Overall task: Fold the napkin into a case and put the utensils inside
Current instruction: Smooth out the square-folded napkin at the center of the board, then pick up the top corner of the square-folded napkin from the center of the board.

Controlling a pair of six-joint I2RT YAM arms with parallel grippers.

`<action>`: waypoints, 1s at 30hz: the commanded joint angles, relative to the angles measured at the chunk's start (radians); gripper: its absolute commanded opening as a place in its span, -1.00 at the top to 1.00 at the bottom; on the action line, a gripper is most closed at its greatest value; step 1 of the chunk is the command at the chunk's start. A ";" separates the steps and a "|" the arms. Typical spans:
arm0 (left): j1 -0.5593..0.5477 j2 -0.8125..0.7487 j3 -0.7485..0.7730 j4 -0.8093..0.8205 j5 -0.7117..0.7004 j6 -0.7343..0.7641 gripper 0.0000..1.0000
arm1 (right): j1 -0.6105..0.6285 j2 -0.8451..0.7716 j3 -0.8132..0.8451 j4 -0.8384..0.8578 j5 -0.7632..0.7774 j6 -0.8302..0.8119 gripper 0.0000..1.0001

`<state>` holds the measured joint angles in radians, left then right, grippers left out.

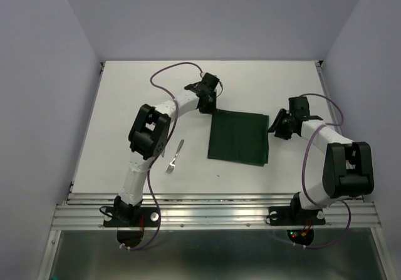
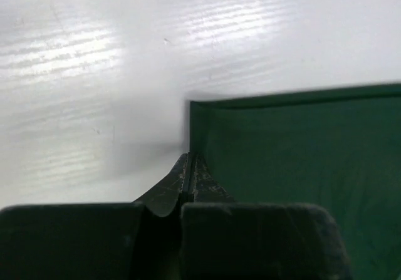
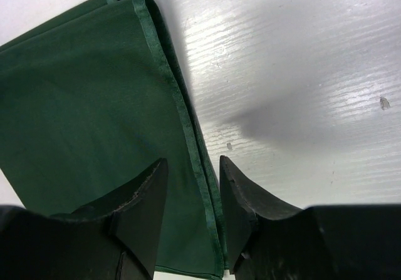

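The dark green napkin (image 1: pixel 239 138) lies folded flat as a near-square in the middle of the table (image 1: pixel 125 104). My left gripper (image 1: pixel 206 104) is at its far left corner. In the left wrist view its jaws (image 2: pixel 190 158) are pressed together on the napkin's (image 2: pixel 301 167) left edge. My right gripper (image 1: pixel 276 127) hangs at the napkin's right edge. It is open, with the hemmed edge (image 3: pixel 188 136) of the napkin (image 3: pixel 88 104) running between its fingertips (image 3: pixel 193 158), untouched. The silver utensils (image 1: pixel 175 156) lie left of the napkin, one mostly hidden by my left arm. Only the fork shows clearly.
The table's left edge (image 1: pixel 84 142) and the metal rail (image 1: pixel 213 208) at the front bound the work area. Purple cables loop over both arms. Grey walls close in the back and the sides.
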<state>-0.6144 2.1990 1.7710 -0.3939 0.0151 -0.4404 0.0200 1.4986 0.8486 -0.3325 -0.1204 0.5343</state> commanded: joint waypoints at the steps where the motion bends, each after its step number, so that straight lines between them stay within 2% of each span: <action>1: 0.004 0.030 0.103 -0.016 -0.055 0.011 1.00 | 0.005 -0.017 0.007 -0.002 -0.013 -0.014 0.12; 13: 0.008 0.137 0.108 0.001 -0.024 0.008 1.00 | 0.032 -0.032 -0.009 -0.020 -0.013 -0.011 0.17; 23: -0.054 -0.025 -0.143 0.059 -0.030 0.000 1.00 | 0.063 -0.264 -0.187 -0.108 -0.016 0.087 0.23; 30: -0.074 -0.102 -0.171 0.035 -0.098 -0.009 1.00 | 0.138 -0.391 -0.293 -0.163 0.042 0.219 0.21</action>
<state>-0.6815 2.1689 1.6176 -0.2905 -0.0326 -0.4469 0.1287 1.1492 0.5846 -0.4507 -0.1230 0.6636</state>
